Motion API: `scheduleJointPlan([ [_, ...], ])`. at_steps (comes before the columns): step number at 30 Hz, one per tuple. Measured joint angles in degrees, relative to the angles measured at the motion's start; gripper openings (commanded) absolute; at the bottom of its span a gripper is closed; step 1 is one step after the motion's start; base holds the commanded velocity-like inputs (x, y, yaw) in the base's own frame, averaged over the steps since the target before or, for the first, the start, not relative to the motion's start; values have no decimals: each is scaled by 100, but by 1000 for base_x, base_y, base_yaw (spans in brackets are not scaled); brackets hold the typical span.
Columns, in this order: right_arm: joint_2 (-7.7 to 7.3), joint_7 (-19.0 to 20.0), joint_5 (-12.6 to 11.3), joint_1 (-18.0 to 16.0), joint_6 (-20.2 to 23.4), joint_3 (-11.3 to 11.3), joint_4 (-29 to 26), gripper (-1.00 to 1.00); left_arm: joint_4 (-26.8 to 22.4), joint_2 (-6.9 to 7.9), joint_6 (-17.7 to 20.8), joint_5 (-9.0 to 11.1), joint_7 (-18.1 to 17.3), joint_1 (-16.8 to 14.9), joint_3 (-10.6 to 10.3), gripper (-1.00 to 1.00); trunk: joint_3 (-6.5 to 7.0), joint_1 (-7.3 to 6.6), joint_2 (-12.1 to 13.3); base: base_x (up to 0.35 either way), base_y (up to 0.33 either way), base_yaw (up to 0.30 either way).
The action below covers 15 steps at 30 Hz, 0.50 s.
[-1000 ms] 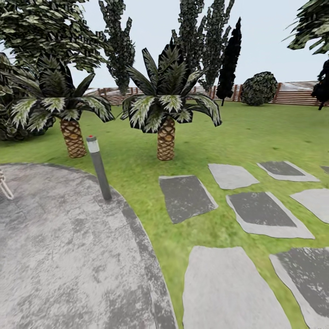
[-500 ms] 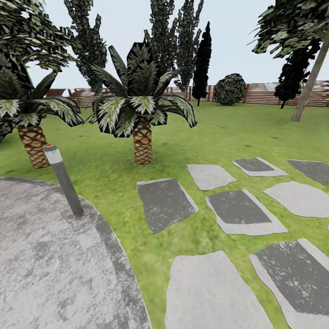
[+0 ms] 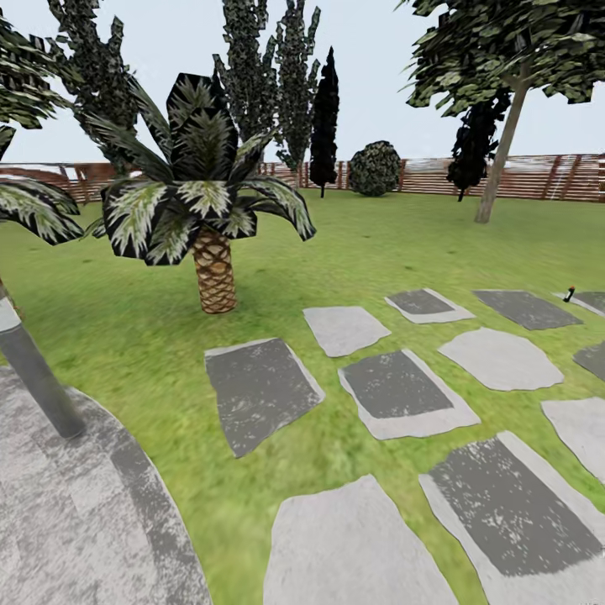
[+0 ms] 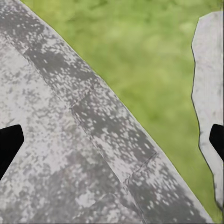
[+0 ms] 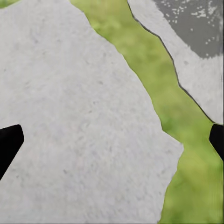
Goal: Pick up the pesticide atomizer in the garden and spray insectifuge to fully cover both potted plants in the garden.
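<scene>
Many flat stepping stones [image 3: 395,393] lie across the lawn [image 3: 126,328] in the head view, some pale and smooth, some with a dark, rough, speckled face. At the left curves the edge of the round stone patio [image 3: 76,512], grey and mottled, and a slanted grey post [image 3: 38,382] stands at its rim. A palm [image 3: 206,218] with a scaly brown trunk rises behind, and a brown slatted fence [image 3: 538,175] closes the garden. Far to the right, on the grass near the outer stones, is a tiny dark thing [image 3: 570,294] with a reddish spot. It is too small to say if this is the spray bottle, and its long axis cannot be read. If it is, it lies well ahead and to the right, so I judge the right arm would be the nearer one.

In the left wrist view the left claw [image 4: 112,142] hangs over the patio edge, its black fingertips [image 4: 9,145] wide apart with nothing between them.

In the right wrist view the right claw [image 5: 112,142] is also spread wide and empty, above a smooth pale stone [image 5: 79,116] with irregular edges and grass beside it.
</scene>
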Motion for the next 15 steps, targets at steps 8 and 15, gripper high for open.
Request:
scheduleJointPlan([
  [8, 0, 0, 0, 0, 1, 0, 0, 100, 0, 52, -8, 2, 7, 0, 7, 100, 0, 0, 0, 299, -122, -293],
  [15, 0, 0, 0, 0, 3, 0, 0, 100, 0, 55, -16, 1, -6, 0, 215, 100, 0, 0, 0, 299, -121, -293],
])
